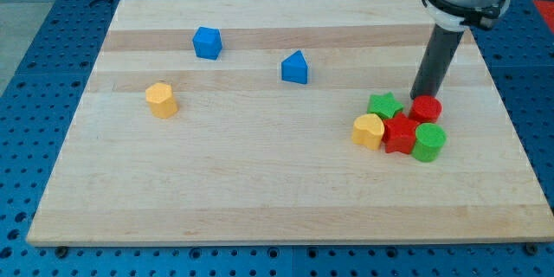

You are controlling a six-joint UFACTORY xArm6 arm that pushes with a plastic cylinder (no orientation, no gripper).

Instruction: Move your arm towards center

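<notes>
Wooden board [260, 182]: my tip [417, 98] (upright rod) touches red cylinder [426, 109].

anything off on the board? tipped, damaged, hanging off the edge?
Nothing stands out. My tip sits at the top of a tight cluster at the view's right: green star, red cylinder, red star, yellow heart, green cylinder. The others sit apart, well inside the wooden board.

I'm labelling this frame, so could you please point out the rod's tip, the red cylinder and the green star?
my tip [417, 96], camera view, rod's lower end.
red cylinder [426, 107], camera view, top face.
green star [384, 104], camera view, top face.
</notes>
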